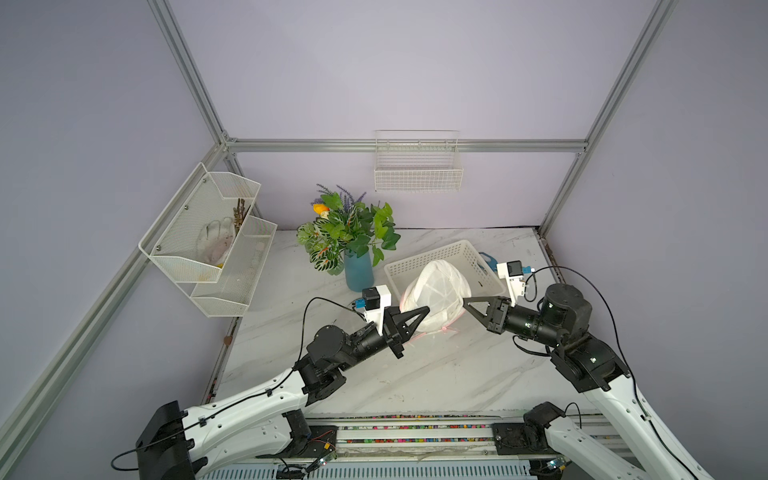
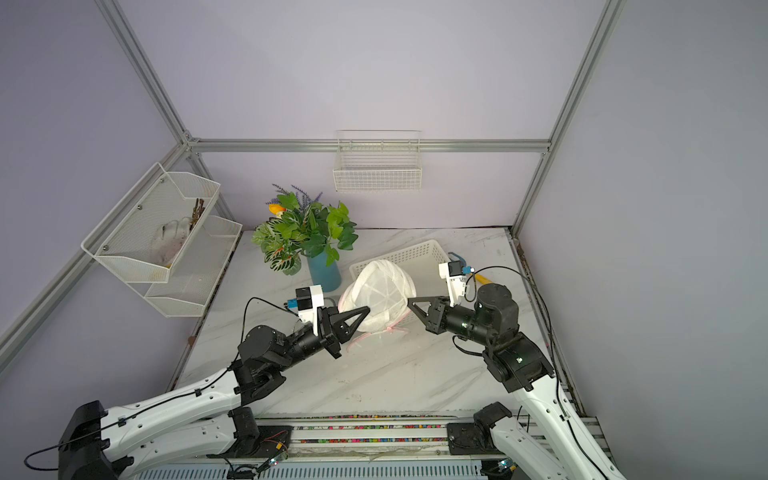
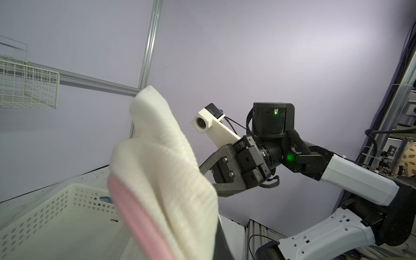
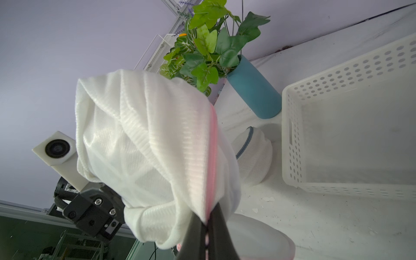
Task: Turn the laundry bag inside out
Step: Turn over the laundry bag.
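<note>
Both the left gripper (image 1: 427, 309) and right gripper (image 1: 466, 300) are pinching the white mesh laundry bag with pink zip edging (image 1: 438, 291), held up between them by the white perforated plastic basket (image 1: 453, 251). I'd anchor left and peel the rim back slowly.

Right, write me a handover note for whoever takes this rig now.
Left gripper: shut on the white mesh laundry bag with pink zip edge, its left side.
Right gripper: shut on the bag's pink edge.
Bag: held up between both arms, beside the white perforated plastic basket.
Done: bag raised, gripped from both sides.
Left: the turning inside out; none visibly done.
</note>
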`<action>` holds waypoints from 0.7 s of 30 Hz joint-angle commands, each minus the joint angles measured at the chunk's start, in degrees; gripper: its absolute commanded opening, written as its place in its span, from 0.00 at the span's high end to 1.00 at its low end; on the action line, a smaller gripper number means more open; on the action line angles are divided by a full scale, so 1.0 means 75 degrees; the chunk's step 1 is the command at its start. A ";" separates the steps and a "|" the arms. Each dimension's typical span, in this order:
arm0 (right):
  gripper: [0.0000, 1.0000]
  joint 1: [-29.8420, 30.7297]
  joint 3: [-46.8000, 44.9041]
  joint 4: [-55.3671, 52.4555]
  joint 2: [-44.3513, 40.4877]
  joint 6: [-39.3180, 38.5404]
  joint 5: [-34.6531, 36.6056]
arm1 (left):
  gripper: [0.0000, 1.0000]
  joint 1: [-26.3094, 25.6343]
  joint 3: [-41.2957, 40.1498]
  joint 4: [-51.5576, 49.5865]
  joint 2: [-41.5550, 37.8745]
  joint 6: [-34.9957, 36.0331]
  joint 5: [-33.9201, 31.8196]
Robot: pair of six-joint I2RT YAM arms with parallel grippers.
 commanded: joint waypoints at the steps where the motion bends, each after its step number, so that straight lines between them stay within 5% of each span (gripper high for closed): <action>1: 1.00 -0.0082 -0.0226 -0.0216 -0.0054 -0.0047 0.0662 | 1.00 0.0065 0.0225 0.0729 -0.0285 -0.0167 0.0227; 6: 0.99 -0.0094 -0.0579 -0.0617 0.0327 -0.0567 0.0746 | 1.00 0.0124 0.0263 0.2233 -0.0098 -0.0957 0.0785; 9: 0.83 -0.0094 -0.0736 -0.0404 0.0505 -0.0602 0.0148 | 1.00 0.0137 0.0394 0.2617 0.0087 -0.1292 0.0957; 14: 0.46 -0.0116 -0.0103 -0.0679 0.0076 -0.0861 0.0781 | 1.00 0.0267 0.0384 0.1230 -0.0086 -0.1057 0.0549; 21: 0.30 -0.0128 0.0429 -0.1372 -0.0915 -0.2570 0.1670 | 1.00 0.0555 0.0109 -0.0297 -0.0320 -0.0578 0.0267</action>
